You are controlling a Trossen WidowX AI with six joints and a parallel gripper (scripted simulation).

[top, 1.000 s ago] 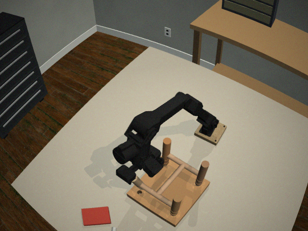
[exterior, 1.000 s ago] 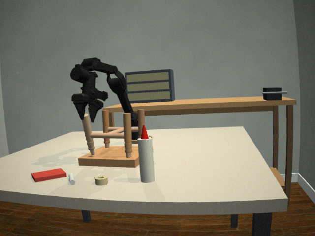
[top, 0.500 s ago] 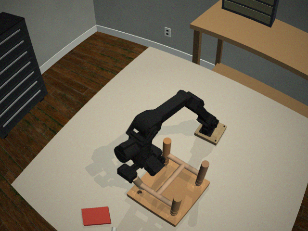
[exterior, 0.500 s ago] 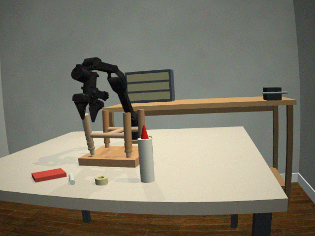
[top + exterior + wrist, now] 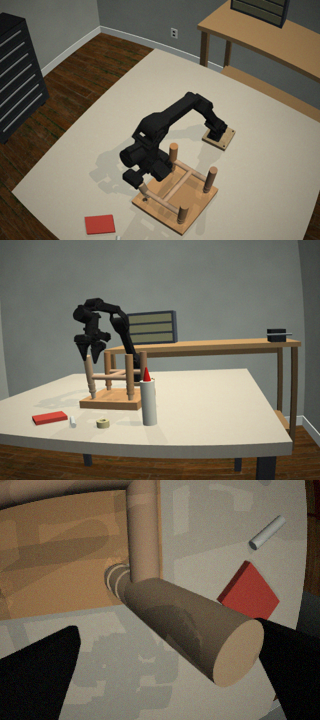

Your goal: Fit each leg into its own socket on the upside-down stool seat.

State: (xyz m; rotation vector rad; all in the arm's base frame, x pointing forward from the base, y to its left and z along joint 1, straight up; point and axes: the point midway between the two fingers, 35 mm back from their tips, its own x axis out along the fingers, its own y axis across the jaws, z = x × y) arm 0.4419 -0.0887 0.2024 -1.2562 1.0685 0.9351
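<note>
The stool seat point(image 5: 197, 189) point(image 5: 111, 405) point(image 5: 30, 595) lies flat, upside down. Three legs point(image 5: 173, 153) point(image 5: 210, 179) point(image 5: 183, 213) stand about upright at its corners, joined by stretchers point(image 5: 178, 184) point(image 5: 111, 376). Bare tenon shows below the shoulders of two of them in the exterior view. The fourth leg point(image 5: 142, 188) point(image 5: 89, 371) point(image 5: 180, 615) leans outward, its shoulder above the seat; its tenon is at the socket hole point(image 5: 145, 199), and whether it is inside is unclear. My gripper point(image 5: 90, 361) point(image 5: 167, 632) is open, pointing down, fingertips around the leaning leg's top, the right finger close to its end.
A red block point(image 5: 100, 224) point(image 5: 49, 417) point(image 5: 252, 592) and a small pale cylinder point(image 5: 72, 421) point(image 5: 267, 532) lie beyond the leaning leg's corner. A yellowish ring point(image 5: 102, 423) and a tall white bottle point(image 5: 149, 405) with a red tip stand in front of the seat.
</note>
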